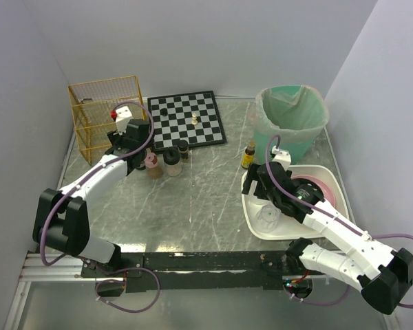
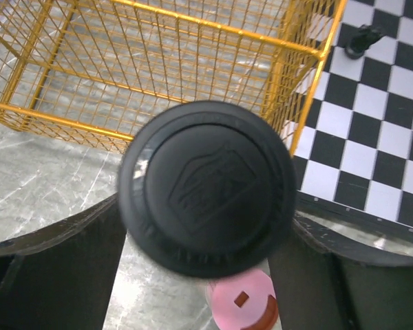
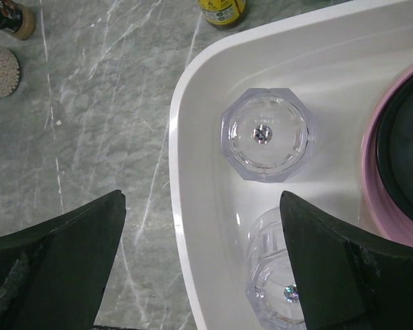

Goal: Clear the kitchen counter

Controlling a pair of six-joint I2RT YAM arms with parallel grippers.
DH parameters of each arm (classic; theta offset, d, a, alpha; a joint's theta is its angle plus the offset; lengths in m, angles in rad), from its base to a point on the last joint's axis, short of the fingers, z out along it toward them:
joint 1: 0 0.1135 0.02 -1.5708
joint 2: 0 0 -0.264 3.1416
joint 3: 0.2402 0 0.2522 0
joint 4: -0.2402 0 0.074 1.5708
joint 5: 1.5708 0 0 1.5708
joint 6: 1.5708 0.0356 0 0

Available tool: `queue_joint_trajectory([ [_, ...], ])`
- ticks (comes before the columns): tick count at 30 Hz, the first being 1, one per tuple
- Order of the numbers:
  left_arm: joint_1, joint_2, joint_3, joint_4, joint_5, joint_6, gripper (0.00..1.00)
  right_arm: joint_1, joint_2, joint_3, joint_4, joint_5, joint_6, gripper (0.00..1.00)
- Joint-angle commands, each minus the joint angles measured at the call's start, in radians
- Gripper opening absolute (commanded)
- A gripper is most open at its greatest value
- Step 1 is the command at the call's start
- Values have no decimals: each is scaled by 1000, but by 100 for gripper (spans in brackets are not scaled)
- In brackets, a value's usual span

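Yellow wire basket (image 1: pixel 104 113) upper left; left gripper (image 2: pixel 206 206) straddles a black lid (image 2: pixel 206 185), jaws wide, grip unclear. An off-centre squeeze could tip it onto the pink-capped jar (image 2: pixel 242 302). Mid-frame spreads the kitchen counter (image 1: pixel 206 199). Lower right, right gripper (image 3: pixel 201 199) gapes empty over the white tray (image 3: pixel 193 137).

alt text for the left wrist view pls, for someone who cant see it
A round black lid, slightly blurred, fills the centre between the left arm's two dark jaws; whether they grip it cannot be seen. Behind it a yellow wire basket stands on the grey marble counter, with a chessboard at right and a pink lid below.
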Motion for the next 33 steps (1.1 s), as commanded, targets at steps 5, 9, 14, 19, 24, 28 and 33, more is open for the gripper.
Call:
queue_joint_trajectory([
  [5, 1, 44, 15, 50, -62, 29, 77, -22, -11, 12, 33, -8, -22, 100],
  [9, 1, 56, 20, 69, -57, 39, 67, -26, -5, 13, 38, -15, -27, 100],
  [14, 1, 79, 38, 46, -72, 46, 43, -37, 10, 35, 38, -26, -39, 100],
  [19, 0, 65, 56, -3, -89, 33, 1, -40, 12, 30, 42, -35, -34, 100],
  [24, 0, 30, 119, -80, -97, 36, 0, -46, 16, 20, 50, -57, -22, 100],
  [28, 0, -13, 191, -137, -97, 78, 1, -46, 20, 20, 53, -68, -22, 99],
  [33, 1, -56, 311, -164, -56, 149, 1, -49, 26, 24, 56, -74, -24, 100],
])
